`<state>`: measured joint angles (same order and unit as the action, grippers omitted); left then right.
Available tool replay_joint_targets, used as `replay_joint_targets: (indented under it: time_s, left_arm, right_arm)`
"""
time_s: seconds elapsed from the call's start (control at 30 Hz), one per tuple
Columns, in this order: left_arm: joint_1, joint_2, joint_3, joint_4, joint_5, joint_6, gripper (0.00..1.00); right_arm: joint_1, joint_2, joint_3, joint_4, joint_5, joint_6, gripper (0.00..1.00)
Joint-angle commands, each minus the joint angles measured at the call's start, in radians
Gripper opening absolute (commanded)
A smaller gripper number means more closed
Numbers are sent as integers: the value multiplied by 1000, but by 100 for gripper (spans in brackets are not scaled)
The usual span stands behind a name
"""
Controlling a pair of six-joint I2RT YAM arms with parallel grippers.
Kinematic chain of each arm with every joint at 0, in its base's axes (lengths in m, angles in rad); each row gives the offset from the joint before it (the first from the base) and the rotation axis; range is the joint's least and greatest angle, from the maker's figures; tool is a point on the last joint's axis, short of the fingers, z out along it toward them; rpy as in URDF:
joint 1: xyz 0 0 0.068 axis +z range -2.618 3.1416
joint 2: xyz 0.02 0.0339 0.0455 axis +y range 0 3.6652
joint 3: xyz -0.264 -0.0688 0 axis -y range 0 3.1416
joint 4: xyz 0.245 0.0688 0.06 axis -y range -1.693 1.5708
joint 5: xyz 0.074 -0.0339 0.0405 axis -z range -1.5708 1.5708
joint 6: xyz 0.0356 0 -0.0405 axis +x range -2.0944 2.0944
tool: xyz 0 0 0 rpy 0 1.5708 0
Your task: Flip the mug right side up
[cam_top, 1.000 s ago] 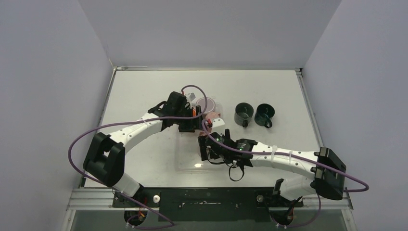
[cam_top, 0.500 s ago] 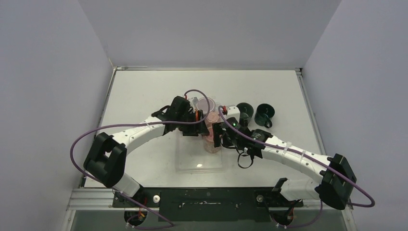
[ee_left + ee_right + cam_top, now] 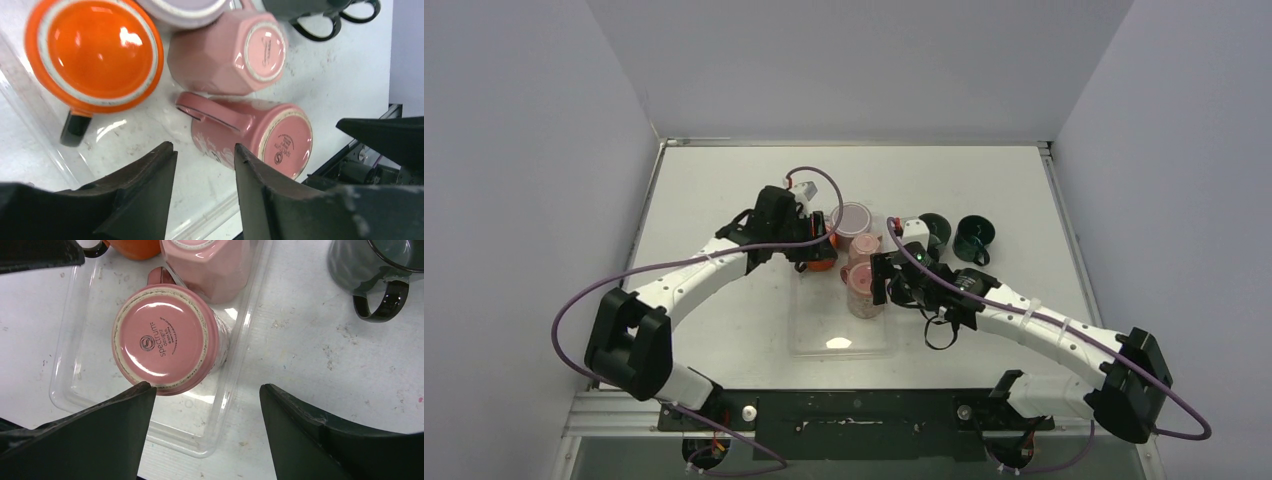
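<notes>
White table — clear tray, dark mug, second dark mug beside it.

A table holds a tray near its middle, in front of the two arms. Four mugs stand in the far part of the tray. The front mug is nearest the arms, by the tray's right wall. Just behind it is the middle mug, and behind that, at the tray's far end, the back mug. The left mug sits close beside the middle mug, on its left. Right of the tray, on the table itself, two more mugs stand side by side: the inner mug nearer the tray, the outer mug beyond it.
</notes>
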<state>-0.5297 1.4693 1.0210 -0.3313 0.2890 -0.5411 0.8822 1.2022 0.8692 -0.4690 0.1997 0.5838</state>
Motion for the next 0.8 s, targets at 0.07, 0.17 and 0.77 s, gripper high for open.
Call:
replay_joint_targets:
  time_s: [0.07, 0.17, 0.77]
  left_arm:
    - [-1, 92, 137, 37, 12, 21, 33]
    - [-37, 135, 176, 33, -41, -33, 30]
    - [-72, 330, 232, 8, -80, 72, 19]
  right_arm:
    - [-17, -42, 4, 5, -6, 15, 77]
    - [-20, -44, 1, 16, -15, 19, 77]
    - [-21, -46, -42, 80, -74, 22, 76]
